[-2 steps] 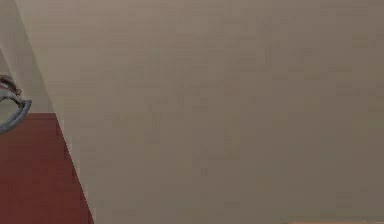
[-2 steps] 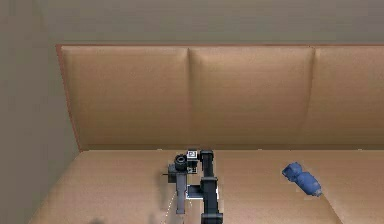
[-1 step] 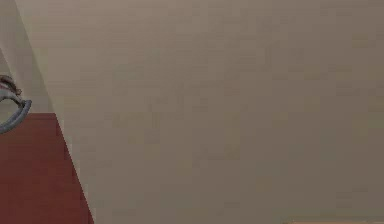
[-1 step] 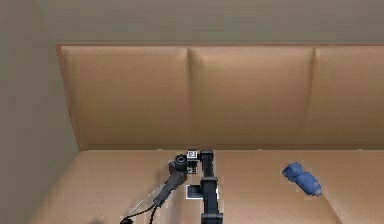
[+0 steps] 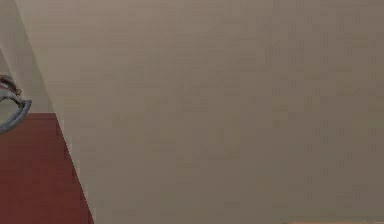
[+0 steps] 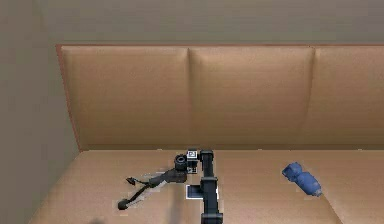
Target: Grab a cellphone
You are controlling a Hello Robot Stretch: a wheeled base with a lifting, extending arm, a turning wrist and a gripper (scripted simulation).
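1. Cellphone cannot be picked out with certainty; the gripper (image 6: pixel 124 192) shows against a tan sofa seat (image 6: pixel 90 175), and whether it holds anything cannot be told
2. Its dark arm (image 6: pixel 209 200) rises from the arm side view's bottom edge
3. A blue object (image 6: pixel 300 179) rests on the seat, well apart toward that view's right, below the three-panel backrest (image 6: pixel 250 95)
4. Ahead, a beige wall (image 5: pixel 220 100) meets dark red floor (image 5: pixel 35 170), a grey curved thing (image 5: pixel 14 108) at the left edge
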